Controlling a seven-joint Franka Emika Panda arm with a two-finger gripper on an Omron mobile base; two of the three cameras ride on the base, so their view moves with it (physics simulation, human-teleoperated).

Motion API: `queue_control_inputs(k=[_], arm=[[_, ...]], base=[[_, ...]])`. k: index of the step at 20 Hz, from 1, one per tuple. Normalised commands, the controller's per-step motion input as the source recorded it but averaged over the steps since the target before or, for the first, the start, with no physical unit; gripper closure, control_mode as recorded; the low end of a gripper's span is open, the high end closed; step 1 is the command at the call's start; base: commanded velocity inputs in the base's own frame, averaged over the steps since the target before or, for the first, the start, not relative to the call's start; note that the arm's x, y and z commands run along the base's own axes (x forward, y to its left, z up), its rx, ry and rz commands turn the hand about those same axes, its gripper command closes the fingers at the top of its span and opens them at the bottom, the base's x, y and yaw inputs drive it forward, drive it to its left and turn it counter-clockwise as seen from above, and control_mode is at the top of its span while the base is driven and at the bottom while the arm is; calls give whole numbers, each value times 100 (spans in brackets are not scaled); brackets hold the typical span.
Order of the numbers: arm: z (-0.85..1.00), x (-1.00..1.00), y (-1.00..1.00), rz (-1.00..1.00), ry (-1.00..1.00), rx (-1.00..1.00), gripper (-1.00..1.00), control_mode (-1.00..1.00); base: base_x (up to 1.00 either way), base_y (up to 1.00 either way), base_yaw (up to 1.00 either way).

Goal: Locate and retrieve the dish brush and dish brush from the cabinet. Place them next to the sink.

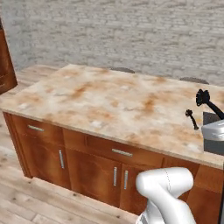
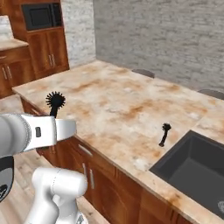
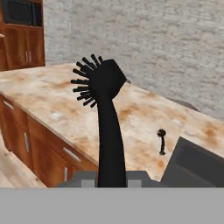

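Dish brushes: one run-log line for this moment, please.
gripper: shut on second dish brush | first dish brush: on counter beside sink | phase: carrying

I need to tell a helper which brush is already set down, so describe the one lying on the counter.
Find the dark grey sink set in the marble counter. Just beside its left edge lies a small black dish brush, flat on the stone. The other dish brush is held upright in the fingers.

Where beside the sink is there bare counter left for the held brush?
Bare marble counter runs left of the sink and behind the dish brush already lying there. The second brush is in the shut tool. The strip by the sink's rim is tightest.
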Motion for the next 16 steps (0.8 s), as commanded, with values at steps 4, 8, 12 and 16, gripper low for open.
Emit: queue_control_inputs(k=[4,8,12,16], arm=[[0,0,0,0,0,0,100,100],[0,0,0,0,0,0,100,100],[0,0,0,0,0,0,100,100],[0,0,0,0,0,0,100,100]], base=[[0,0,-50],[0,0,-50],[0,0,-50],[0,0,-49]])
